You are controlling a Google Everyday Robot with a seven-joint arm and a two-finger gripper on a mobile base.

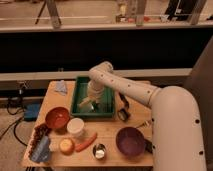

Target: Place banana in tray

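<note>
The dark green tray [76, 98] lies at the back middle of the wooden table. My gripper [93, 102] reaches down into the tray from the right, low over its front half. A pale finger of the gripper shows at its left, inside the tray near its front left part. I cannot tell if the gripper is open or holds anything.
In front of the tray stand a red bowl [56, 118], a white cup [75, 127], an orange carrot [86, 142], a yellow-orange ball [66, 145], a small metal cup [99, 150] and a purple bowl [131, 140]. A blue cloth [61, 87] lies at the back left.
</note>
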